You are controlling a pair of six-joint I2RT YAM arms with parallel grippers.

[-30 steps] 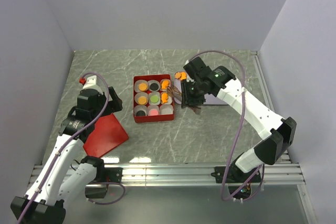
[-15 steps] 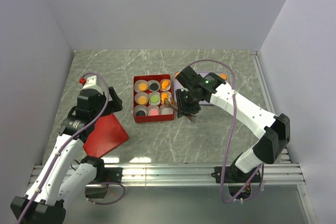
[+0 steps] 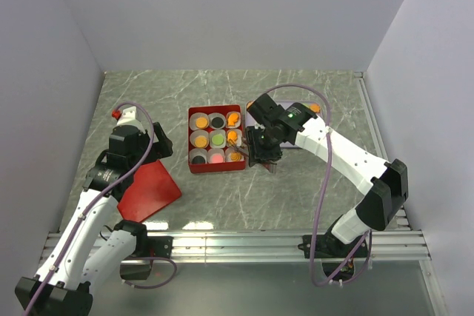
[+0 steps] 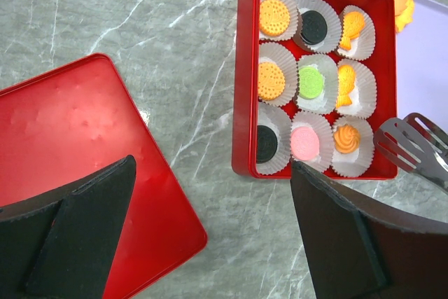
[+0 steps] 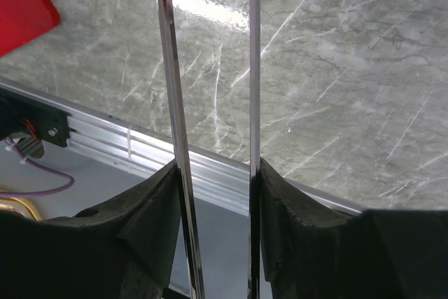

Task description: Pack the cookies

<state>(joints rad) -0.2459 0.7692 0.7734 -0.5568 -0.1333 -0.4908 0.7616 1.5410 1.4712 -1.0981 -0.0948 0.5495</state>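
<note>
Nine cookies (image 4: 310,80) sit in paper cups (image 4: 365,90), one per cup, inside red box (image 4: 243,89) at tabletop (image 3: 296,190) centre. One more orange cookie (image 4: 401,10) on purple tray (image 4: 427,68) beside box's right edge. Right gripper (image 5: 213,194) clamped on tongs (image 4: 413,141), tips over box's near right corner. Left gripper (image 4: 210,194) spread wide, holding nothing, above red lid (image 4: 70,131) toward tabletop's left edge.
</note>
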